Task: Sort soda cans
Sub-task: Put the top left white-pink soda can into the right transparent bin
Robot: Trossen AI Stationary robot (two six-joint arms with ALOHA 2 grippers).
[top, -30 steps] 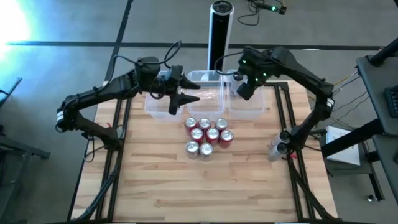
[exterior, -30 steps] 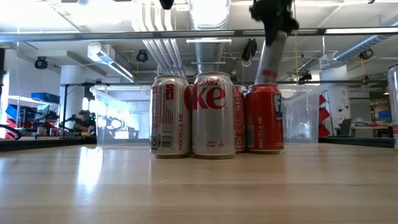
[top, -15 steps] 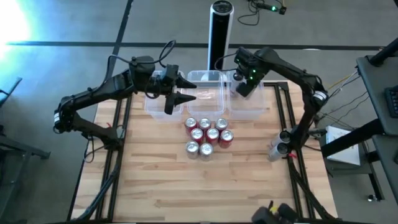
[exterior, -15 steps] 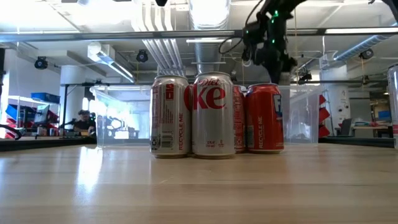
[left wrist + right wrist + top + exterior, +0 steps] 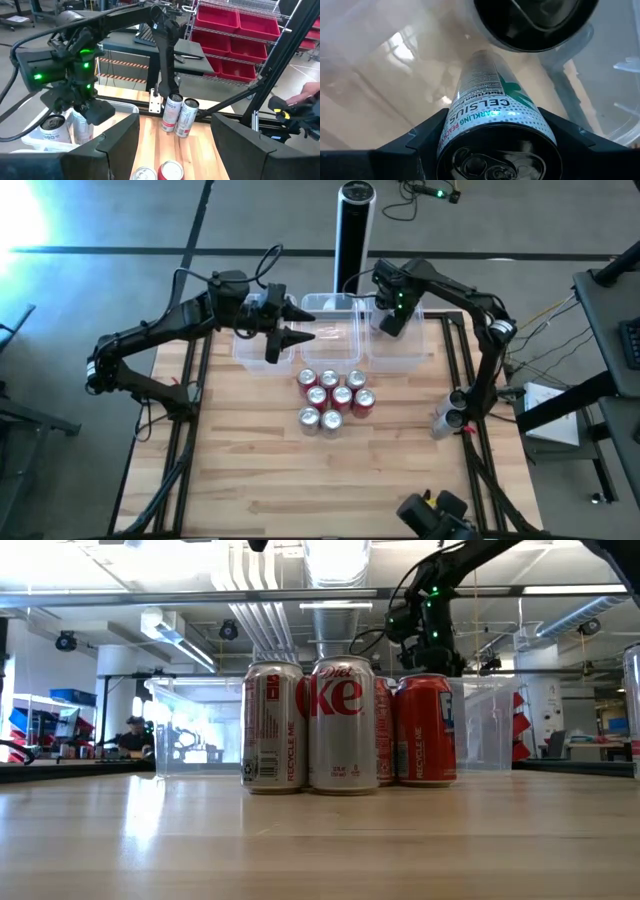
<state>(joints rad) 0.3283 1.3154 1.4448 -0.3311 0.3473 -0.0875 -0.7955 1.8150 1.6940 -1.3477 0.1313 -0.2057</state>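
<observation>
Low view: nearest us we see red and silver soda cans [image 5: 345, 730] clustered mid wooden desk [image 5: 250, 460]. Behind them three clear plastic tubs [image 5: 330, 330] line the far edge. Left jaws [image 5: 290, 338] spread, empty, over the left tub. Right jaws [image 5: 392, 320] pinch a slim white Celsius can [image 5: 492, 112] over the right tub, beside another can inside.

Cans [image 5: 334, 400] clustered mid-table, tubs [image 5: 330, 330] behind, post [image 5: 352, 230] beyond
</observation>
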